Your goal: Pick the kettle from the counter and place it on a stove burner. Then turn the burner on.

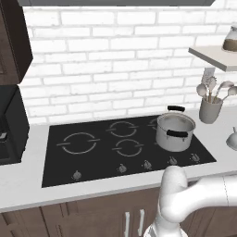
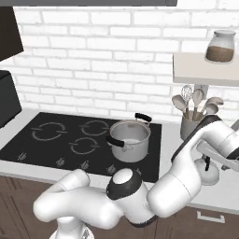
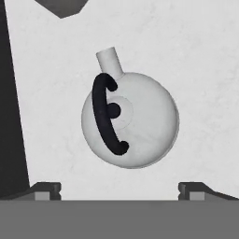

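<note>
Silvery-grey and rounded, the small kettle (image 3: 130, 119) sits directly below the gripper (image 3: 119, 189), seen from straight above in the hand view, with its black arched handle (image 3: 105, 114) crossing the lid knob and its short spout (image 3: 110, 59) pointing away from the fingertips toward the top of that view. The 2 dark fingertips (image 3: 44, 190) stand wide apart, one on each side, and nothing is between them; they do not touch the kettle. The kettle rests on the smooth off-white counter (image 3: 200, 70), with bare worktop on all sides of it. To one side of the gripper in the hand view runs the straight dark edge of the black glass cooktop (image 3: 9, 116), near the kettle but apart from it. In the left base view the kettle (image 1: 232, 138) shows at the right edge, on the counter beyond the cooktop's right border. On the cooktop, the wide steel pot with 2 black handles (image 1: 175, 130) stands at the right side, and the largest ring of thin grey arcs (image 1: 79, 142) lies at the far left, well apart from the kettle. A grey utensil cup (image 1: 210, 110) stands behind the kettle by the white brick wall.
</note>
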Controlling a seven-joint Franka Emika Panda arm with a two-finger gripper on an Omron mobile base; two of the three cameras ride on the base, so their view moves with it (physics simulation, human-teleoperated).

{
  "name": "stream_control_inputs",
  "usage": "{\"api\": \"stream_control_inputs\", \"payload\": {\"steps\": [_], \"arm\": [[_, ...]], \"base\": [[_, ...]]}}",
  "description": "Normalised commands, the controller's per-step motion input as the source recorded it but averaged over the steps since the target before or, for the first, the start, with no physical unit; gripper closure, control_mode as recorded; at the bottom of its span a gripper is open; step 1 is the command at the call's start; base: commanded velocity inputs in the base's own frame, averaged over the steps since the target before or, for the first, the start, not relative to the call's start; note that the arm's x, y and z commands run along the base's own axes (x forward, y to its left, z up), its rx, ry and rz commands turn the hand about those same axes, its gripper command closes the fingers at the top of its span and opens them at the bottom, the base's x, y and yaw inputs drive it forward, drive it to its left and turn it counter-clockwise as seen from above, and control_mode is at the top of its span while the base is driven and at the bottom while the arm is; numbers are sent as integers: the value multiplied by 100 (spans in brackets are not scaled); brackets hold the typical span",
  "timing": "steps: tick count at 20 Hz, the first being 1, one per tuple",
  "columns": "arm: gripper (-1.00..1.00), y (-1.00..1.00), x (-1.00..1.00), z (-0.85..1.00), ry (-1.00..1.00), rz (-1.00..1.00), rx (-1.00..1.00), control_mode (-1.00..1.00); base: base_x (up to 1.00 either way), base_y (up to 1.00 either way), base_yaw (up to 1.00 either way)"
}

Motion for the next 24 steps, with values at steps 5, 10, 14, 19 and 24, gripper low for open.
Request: {"api": "stream_control_inputs", "payload": {"steps": [5, 10, 14, 19, 24], "arm": [[-100, 0, 1, -20, -18, 0, -2, -100], [-100, 18, 7, -23, -1, 0, -3, -100], [-100, 67, 0, -3, 0, 0, -10, -100], [-100, 2, 9, -7, 0, 0, -1, -100], [-100, -24, 5, -11, 0, 0, 0, -100]], "base": [[0, 0, 0], [0, 0, 0], [0, 0, 0], [0, 0, 0], [0, 0, 0]]}}
